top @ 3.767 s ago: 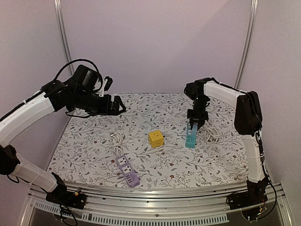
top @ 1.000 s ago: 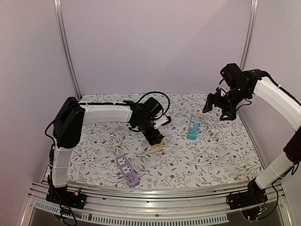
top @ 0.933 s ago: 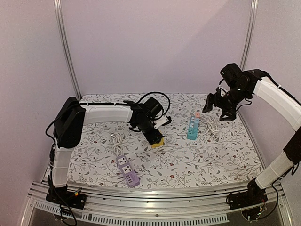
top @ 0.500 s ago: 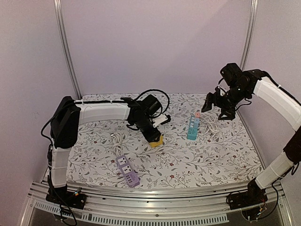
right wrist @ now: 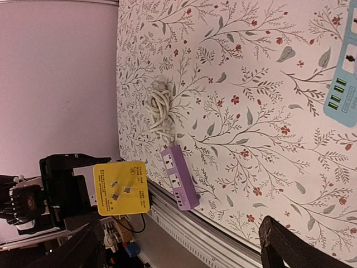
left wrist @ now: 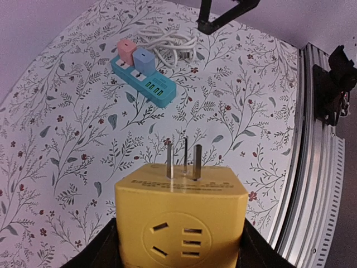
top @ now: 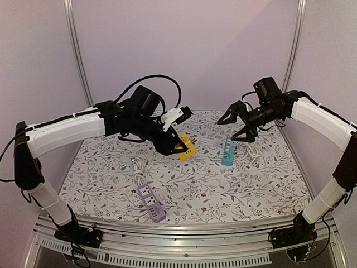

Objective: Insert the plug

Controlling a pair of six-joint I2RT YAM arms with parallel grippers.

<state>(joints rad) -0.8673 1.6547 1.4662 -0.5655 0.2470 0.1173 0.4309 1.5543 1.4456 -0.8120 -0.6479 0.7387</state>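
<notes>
Yellow plug cube (left wrist: 181, 223) now airborne in left end effector (top: 179, 147), print unreadable.

Left arm (top: 61, 129) and right arm (top: 326, 118): white shells, black joints. A black cable (top: 153, 76) loops above the black left gripper (top: 177, 146)

Fine print rows on yellow cube adapter (left wrist: 181, 220), too small; nothing legible.

Left fingers (left wrist: 100, 254) clamped (right fingers (right wrist: 284, 248) spread).
</notes>
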